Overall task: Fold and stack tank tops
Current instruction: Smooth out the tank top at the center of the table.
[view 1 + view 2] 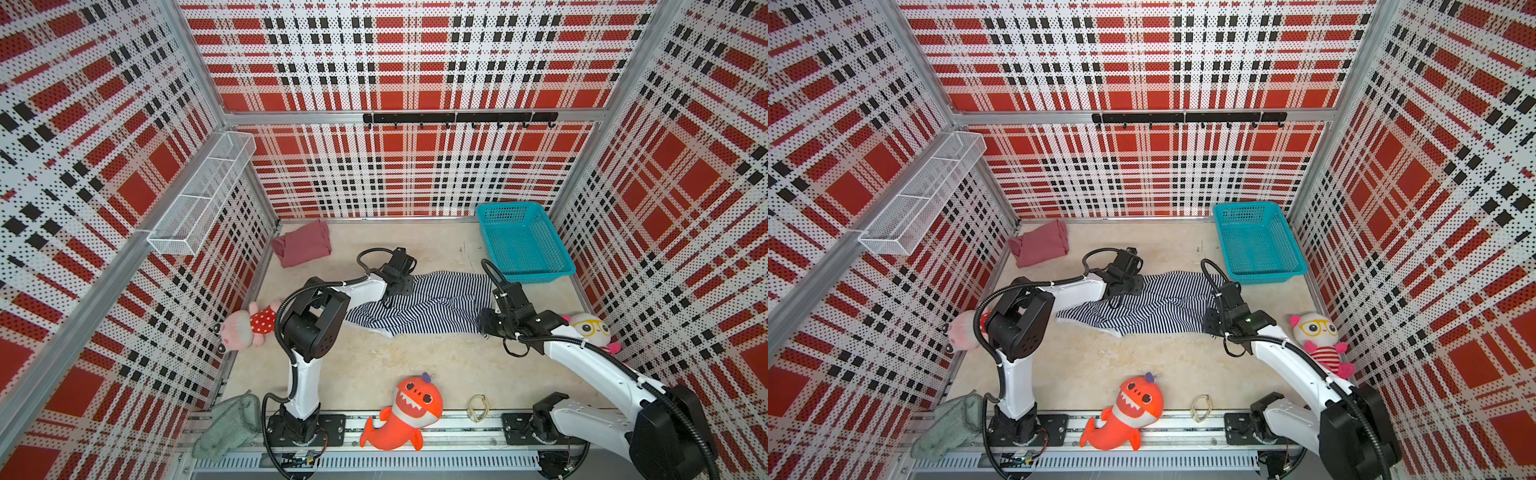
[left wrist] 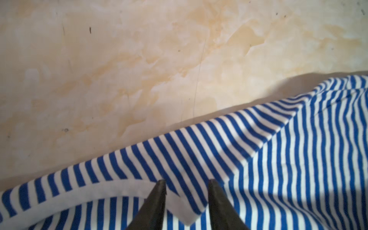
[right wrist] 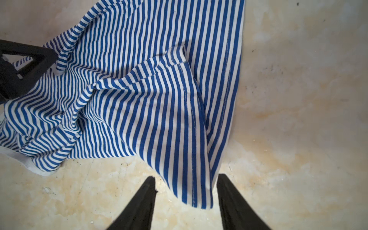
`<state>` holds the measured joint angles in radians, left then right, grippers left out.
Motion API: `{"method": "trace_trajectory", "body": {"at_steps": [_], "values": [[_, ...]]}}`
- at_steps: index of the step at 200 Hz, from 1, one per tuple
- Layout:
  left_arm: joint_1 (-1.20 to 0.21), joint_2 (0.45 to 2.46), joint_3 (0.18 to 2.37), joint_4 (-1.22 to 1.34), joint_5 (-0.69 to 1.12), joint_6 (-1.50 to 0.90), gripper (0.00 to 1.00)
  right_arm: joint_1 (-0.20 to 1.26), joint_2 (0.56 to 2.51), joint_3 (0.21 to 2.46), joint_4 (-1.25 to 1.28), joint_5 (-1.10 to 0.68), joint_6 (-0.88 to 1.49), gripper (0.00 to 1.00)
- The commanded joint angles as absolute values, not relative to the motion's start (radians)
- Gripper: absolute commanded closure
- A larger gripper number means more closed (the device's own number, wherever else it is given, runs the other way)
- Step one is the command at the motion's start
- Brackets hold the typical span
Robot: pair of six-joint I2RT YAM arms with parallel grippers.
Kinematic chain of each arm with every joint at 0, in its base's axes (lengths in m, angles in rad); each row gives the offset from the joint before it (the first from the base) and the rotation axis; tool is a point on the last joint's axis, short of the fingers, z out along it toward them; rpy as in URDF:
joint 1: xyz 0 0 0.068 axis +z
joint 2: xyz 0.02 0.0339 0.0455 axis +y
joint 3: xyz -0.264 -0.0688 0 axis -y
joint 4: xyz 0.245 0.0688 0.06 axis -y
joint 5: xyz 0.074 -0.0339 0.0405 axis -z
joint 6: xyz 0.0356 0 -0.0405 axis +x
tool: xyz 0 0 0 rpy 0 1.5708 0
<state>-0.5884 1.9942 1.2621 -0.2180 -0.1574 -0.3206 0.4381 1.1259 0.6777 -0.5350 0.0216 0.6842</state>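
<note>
While both claws stood parted over the striped garment, neither had cloth pinched. The left claw (image 2: pixel 186 185) was released, its tips straddling a white binding band at the garment's edge. Whether that band was neckline or armhole could not be told. The right claw (image 3: pixel 186 177) was also released, and a hemmed corner of the same cloth lay loose between its tips.

In both top views the striped tank top (image 1: pixel 432 307) sprawled rumpled across the middle of the surface (image 1: pixel 415 374). The left claw hung over its 11 o'clock edge and the right claw was at its 4 o'clock end. A raised ridge of cloth ran through its middle. The maroon tank top (image 1: pixel 305 249) lay folded in the surface's 11 o'clock corner, well apart from the arms.

The maroon piece looked done, so the step in hand seemed to be taking hold of the striped one for spreading or a first fold. The next move would probably call for each claw to close on its edge and draw the cloth taut enough to flatten that ridge. The striped top could then be folded and carried toward 11 o'clock onto the maroon one.
</note>
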Motion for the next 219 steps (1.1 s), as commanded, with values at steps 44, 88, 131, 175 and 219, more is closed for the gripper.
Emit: {"method": "trace_trajectory", "body": {"at_steps": [44,88,131,175,219], "values": [[-0.538,2.02,1.259,-0.186,-0.117,-0.32,0.94,0.346,1.13,0.814,-0.59,0.185,0.526,0.42],[-0.464,1.99,1.342,-0.216,-0.118,-0.288,1.0,-0.248,1.065,0.831,-0.387,0.014,0.406,0.19],[-0.411,2.016,1.454,-0.242,-0.074,-0.241,1.0,-0.331,1.215,0.976,-0.41,-0.052,0.342,0.14],[-0.353,2.189,1.654,-0.268,0.014,-0.197,0.82,-0.011,1.168,0.92,-0.425,-0.048,0.345,0.15],[-0.289,2.316,1.87,-0.379,0.014,-0.172,0.19,0.267,1.318,0.969,-0.431,-0.023,0.353,0.21]]}}
